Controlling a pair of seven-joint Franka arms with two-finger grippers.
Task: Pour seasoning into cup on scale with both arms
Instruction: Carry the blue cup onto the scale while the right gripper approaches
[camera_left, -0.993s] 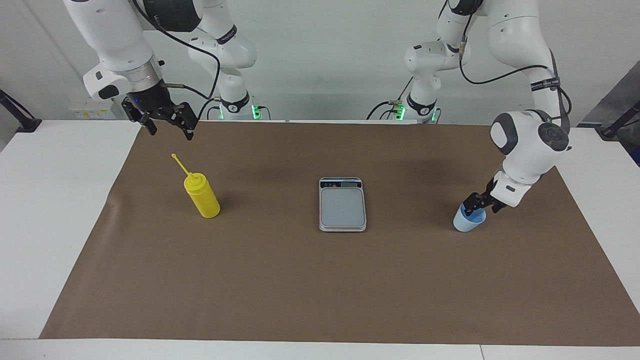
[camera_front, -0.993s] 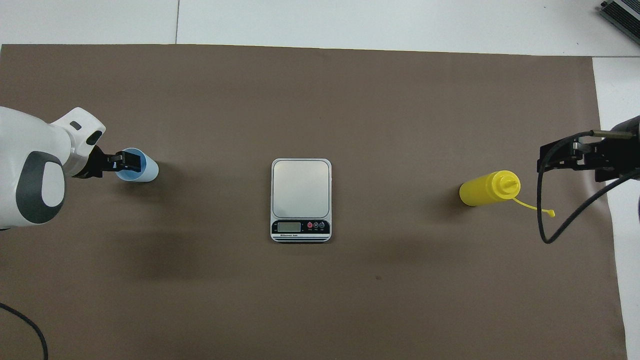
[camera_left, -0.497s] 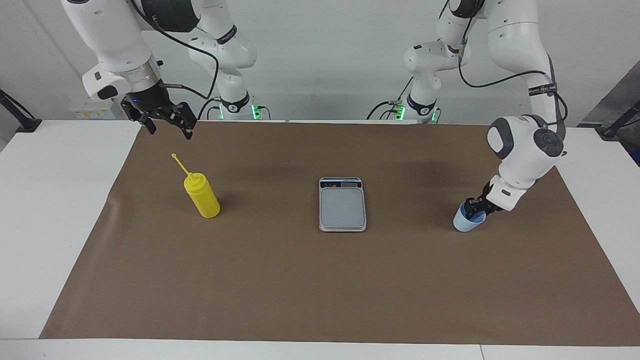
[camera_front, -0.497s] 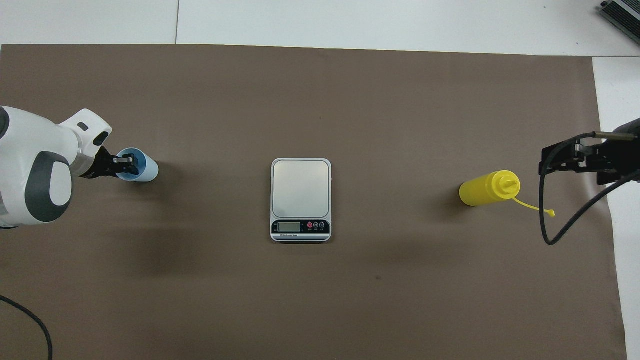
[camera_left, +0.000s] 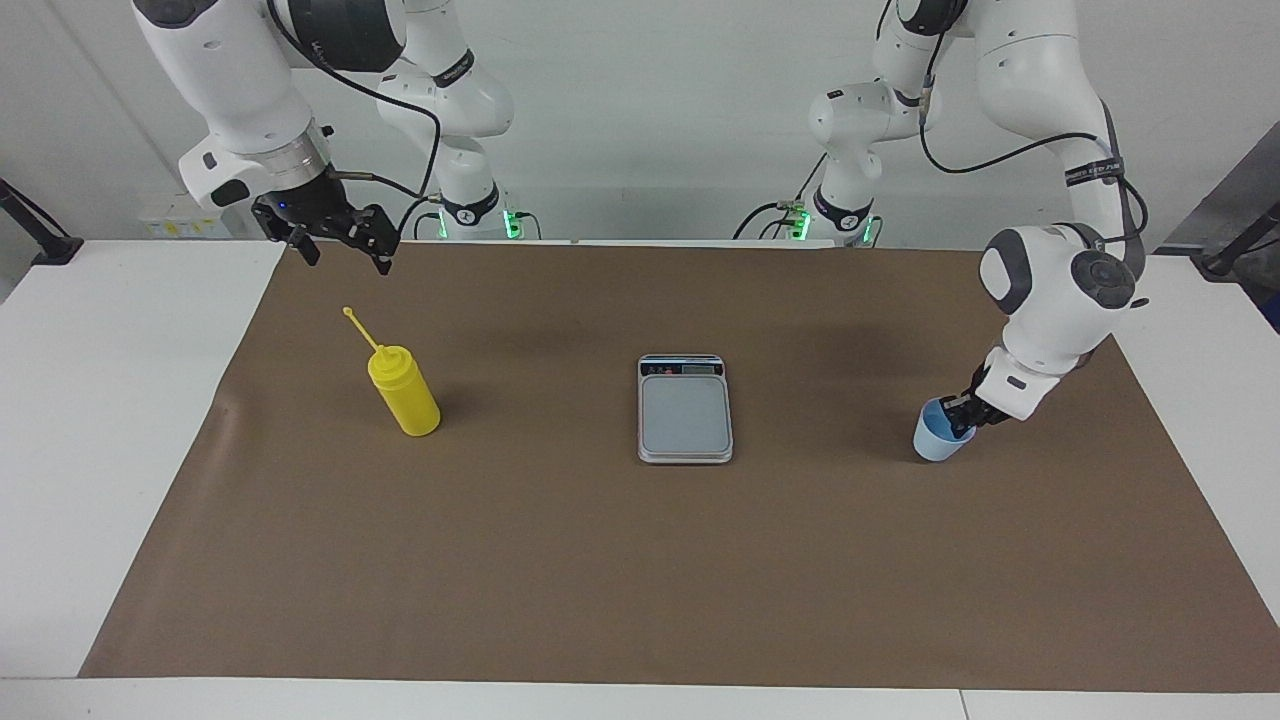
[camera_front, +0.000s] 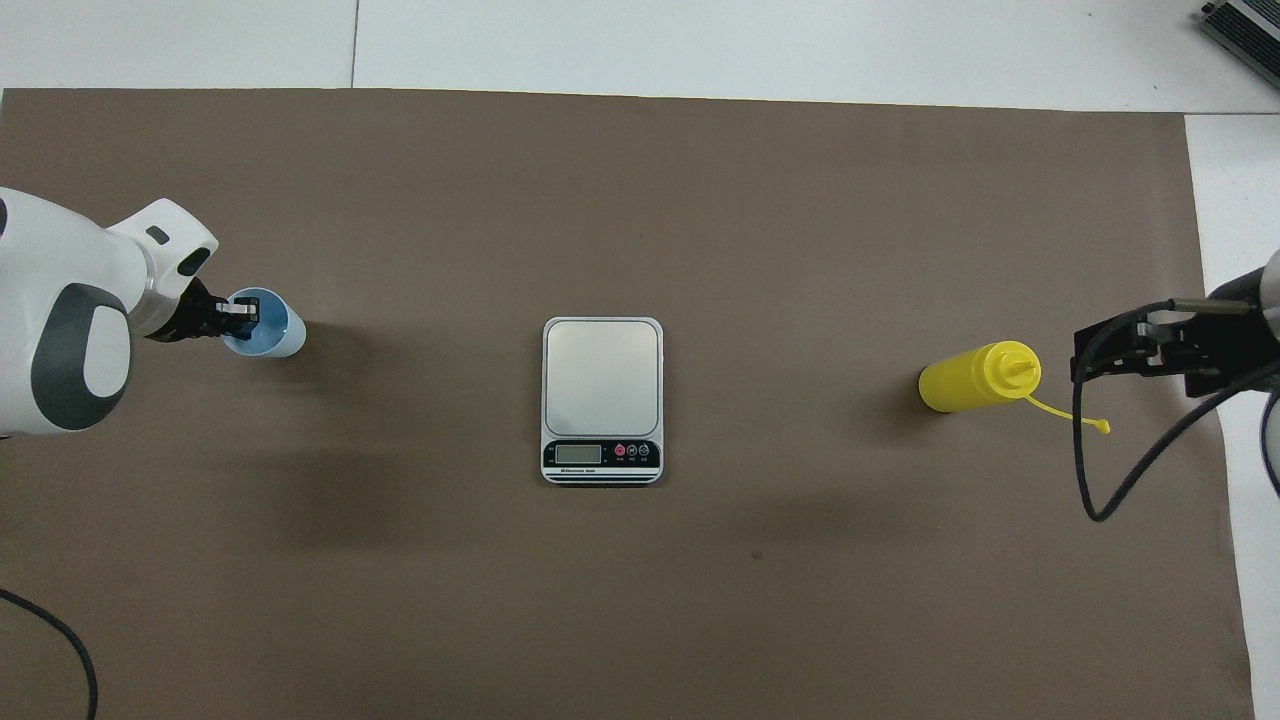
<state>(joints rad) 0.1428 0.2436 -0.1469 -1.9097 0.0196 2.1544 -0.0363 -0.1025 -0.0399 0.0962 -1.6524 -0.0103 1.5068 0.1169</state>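
Observation:
The yellow seasoning bottle (camera_left: 405, 392) stands upright on the brown mat toward the right arm's end, and shows in the overhead view (camera_front: 975, 377) too. The silver-grey scale (camera_left: 685, 408) lies bare at the mat's middle (camera_front: 602, 380). The pale blue cup (camera_left: 938, 440) stands toward the left arm's end (camera_front: 272, 332). My left gripper (camera_left: 960, 417) is shut on the cup's rim, one finger inside it (camera_front: 235, 315). My right gripper (camera_left: 345, 250) (camera_front: 1150, 345) is open and empty, up in the air over the mat's edge beside the bottle.
A brown mat (camera_left: 600, 560) covers most of the white table. The right arm's black cable (camera_front: 1100, 480) hangs in a loop close to the bottle's thin nozzle.
The left gripper has settled on the cup's rim and the cup has shifted a little, farther from the robots and toward the left arm's end. The right gripper has moved slightly.

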